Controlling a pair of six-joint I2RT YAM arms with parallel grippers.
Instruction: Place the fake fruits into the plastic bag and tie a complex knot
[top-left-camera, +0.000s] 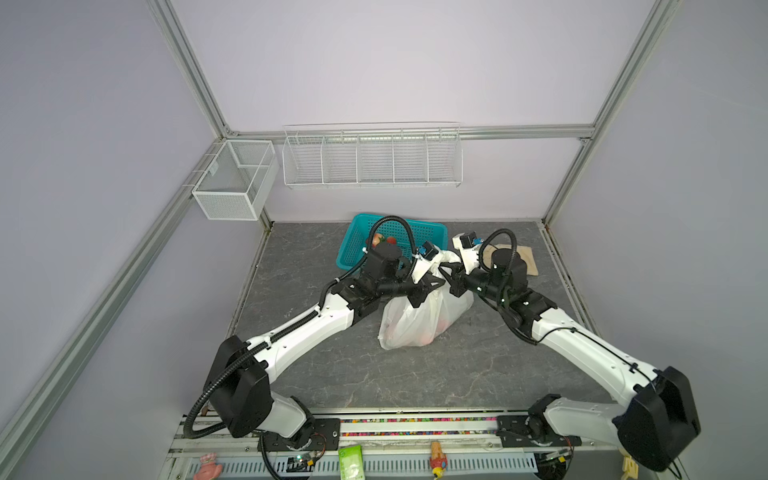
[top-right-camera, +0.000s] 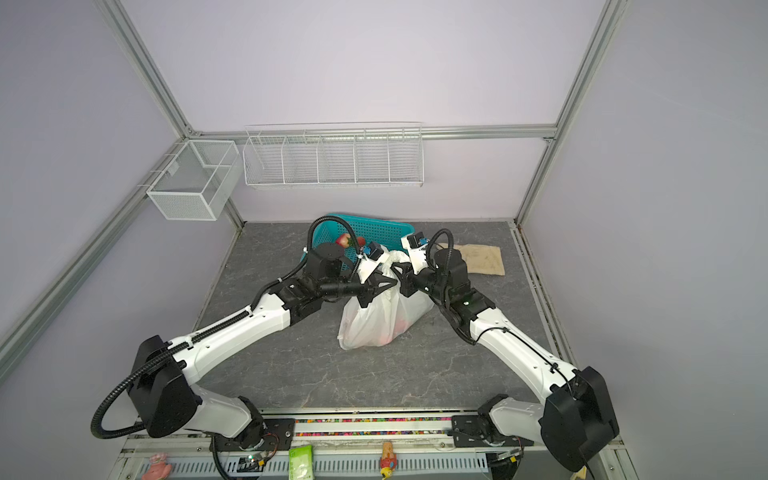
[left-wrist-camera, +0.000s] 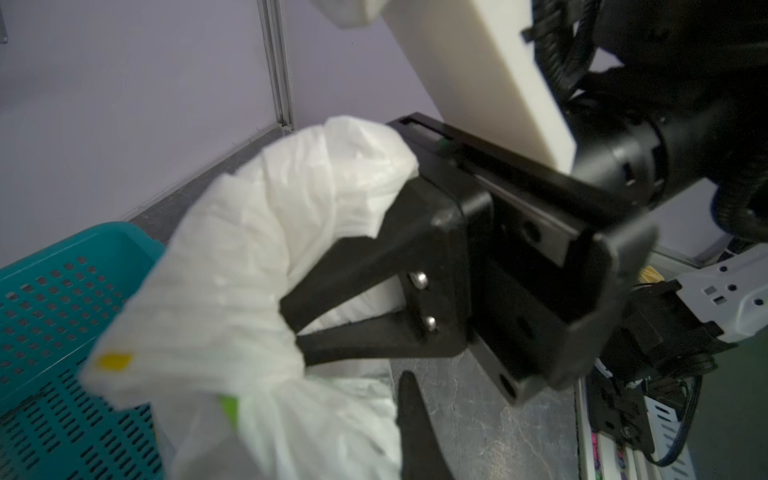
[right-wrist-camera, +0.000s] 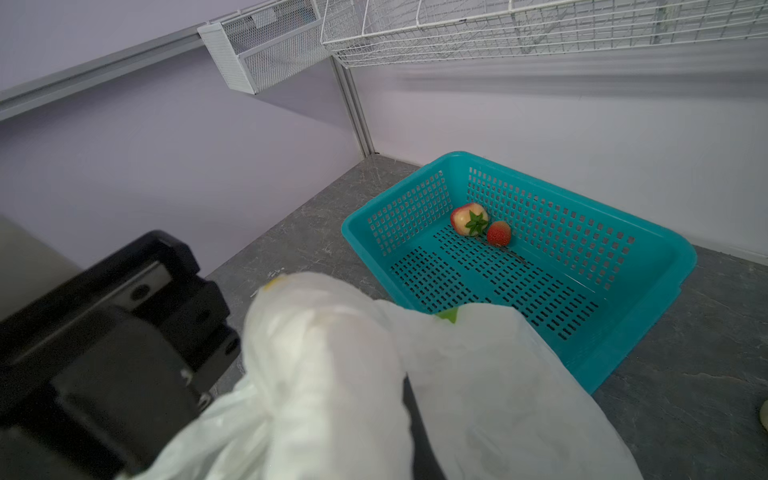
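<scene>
Here, plastic bag (top-left-camera: 415, 324) upright on table, twisted handle pinched between right fingers (left-wrist-camera: 345, 270), left fingers (left-wrist-camera: 411, 419) closed beside its neck

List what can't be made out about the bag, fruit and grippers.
Fruits inside the plastic bag: red blurs through film, both top views; count unknown.
Any knot: bunched handles and right gripper cover it, left wrist view.
Left gripper: fingertips behind bag film, right wrist view; tiny in both top views.
</scene>
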